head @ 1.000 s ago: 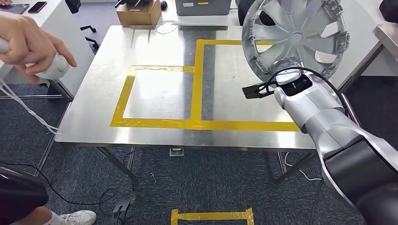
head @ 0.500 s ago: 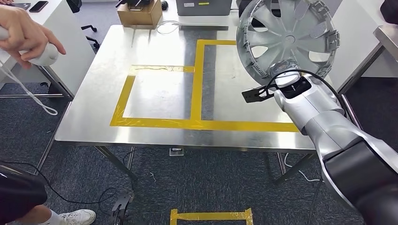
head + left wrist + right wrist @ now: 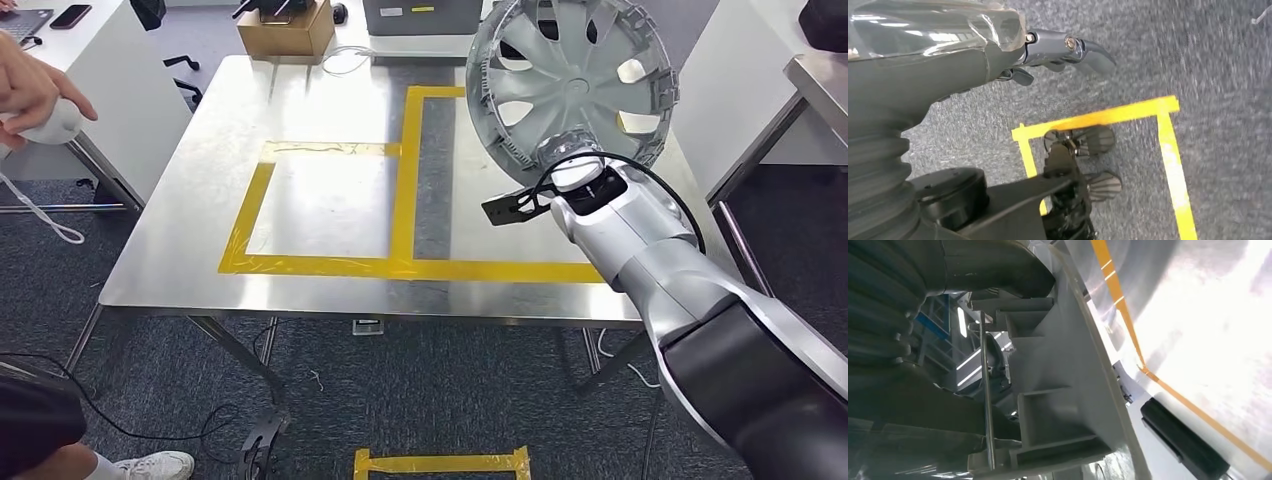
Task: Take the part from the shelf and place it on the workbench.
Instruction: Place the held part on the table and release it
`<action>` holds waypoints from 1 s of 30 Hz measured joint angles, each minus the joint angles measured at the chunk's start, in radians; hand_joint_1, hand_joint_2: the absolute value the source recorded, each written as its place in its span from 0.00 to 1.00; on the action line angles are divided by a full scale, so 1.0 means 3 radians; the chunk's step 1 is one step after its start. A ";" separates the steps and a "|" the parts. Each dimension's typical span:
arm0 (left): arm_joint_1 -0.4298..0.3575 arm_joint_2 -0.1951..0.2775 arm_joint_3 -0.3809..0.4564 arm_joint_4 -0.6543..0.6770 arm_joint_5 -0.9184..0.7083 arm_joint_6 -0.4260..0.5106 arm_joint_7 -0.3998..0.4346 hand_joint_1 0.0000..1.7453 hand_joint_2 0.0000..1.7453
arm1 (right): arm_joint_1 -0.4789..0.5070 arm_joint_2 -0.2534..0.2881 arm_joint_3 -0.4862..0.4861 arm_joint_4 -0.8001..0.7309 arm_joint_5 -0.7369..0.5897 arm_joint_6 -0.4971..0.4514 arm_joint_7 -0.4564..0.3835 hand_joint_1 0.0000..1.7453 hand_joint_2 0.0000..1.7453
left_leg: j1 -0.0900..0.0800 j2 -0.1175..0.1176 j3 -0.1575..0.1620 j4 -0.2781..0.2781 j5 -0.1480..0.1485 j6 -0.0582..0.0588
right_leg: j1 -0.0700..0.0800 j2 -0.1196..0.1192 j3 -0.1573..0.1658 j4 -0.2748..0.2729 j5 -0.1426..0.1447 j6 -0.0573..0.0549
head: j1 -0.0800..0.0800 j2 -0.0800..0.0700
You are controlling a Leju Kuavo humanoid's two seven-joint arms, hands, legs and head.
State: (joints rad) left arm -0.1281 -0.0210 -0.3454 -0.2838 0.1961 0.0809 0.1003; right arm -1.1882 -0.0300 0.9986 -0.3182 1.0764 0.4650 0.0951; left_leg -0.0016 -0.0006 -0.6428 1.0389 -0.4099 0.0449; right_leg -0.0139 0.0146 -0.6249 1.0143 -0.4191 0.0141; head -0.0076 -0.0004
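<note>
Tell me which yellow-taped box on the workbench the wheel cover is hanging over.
The right-hand box, the taller one reaching toward the workbench's far edge. The wheel cover, gripped by the right hand, hangs above it; the smaller left box lies bare.

Grey carpet floor (image 3: 450, 390) with a yellow tape rectangle (image 3: 440, 462). Steel table (image 3: 330, 190) glares under overhead light, marked with yellow tape lines (image 3: 405, 180). Cardboard box (image 3: 285, 30) beyond; white desk (image 3: 110, 70) alongside.

wheel cover (image 3: 572, 80): silver-grey plastic, satin sheen | bench (image 3: 330, 200): brushed metal, glossy, glaring; yellow tape (image 3: 405, 190) glossy | floor (image 3: 450, 400): grey carpet, rough | box (image 3: 285, 30): brown cardboard, matt
</note>
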 joint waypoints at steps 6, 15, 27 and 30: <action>-0.0009 -0.0002 -0.0001 -0.0001 0.0000 0.0000 0.0000 0.00 1.00 | -0.0004 -0.0011 0.0006 0.0000 -0.0002 -0.0001 0.0000 1.00 1.00 | 0.0024 0.0011 0.0087 -0.0183 0.0059 0.0041 | 0.0015 -0.0016 -0.0225 0.0421 -0.0207 0.0014 | 0.0006 0.0000; -0.0017 -0.0017 -0.0007 -0.0001 -0.0015 -0.0012 0.0011 0.00 1.00 | 0.0020 -0.0008 0.0030 0.0000 -0.0001 0.0000 -0.0002 1.00 1.00 | 0.0008 -0.0018 0.0048 -0.0086 0.0012 -0.0040 | -0.0027 -0.0041 -0.0012 -0.0001 0.0001 0.0110 | 0.0005 0.0000; -0.0050 -0.0032 -0.0045 0.0000 -0.0022 -0.0004 0.0061 0.00 1.00 | 0.0082 0.0132 0.0050 0.0000 0.0014 -0.0003 -0.0022 1.00 1.00 | 0.0053 -0.0007 -0.0272 0.0530 -0.0173 -0.0145 | -0.0036 -0.0004 0.0011 -0.0017 0.0019 -0.0021 | -0.0006 0.0000; -0.0068 -0.0037 -0.0046 -0.0001 -0.0003 0.0028 0.0078 0.00 1.00 | 0.0082 0.0179 0.0054 0.0000 0.0022 -0.0009 -0.0025 0.50 0.50 | 0.0032 -0.0008 0.0008 -0.0017 0.0014 -0.0090 | -0.0017 0.0004 0.0002 -0.0024 0.0025 -0.0008 | -0.0006 0.0000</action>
State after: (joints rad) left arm -0.1484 -0.0320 -0.3592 -0.2841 0.1951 0.0892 0.1238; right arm -1.1635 0.0236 1.0147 -0.3181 1.0829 0.4624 0.0875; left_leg 0.0079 -0.0030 -0.6405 1.0339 -0.4058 0.0179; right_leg -0.0191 0.0157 -0.6244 1.0072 -0.4116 0.0116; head -0.0095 -0.0004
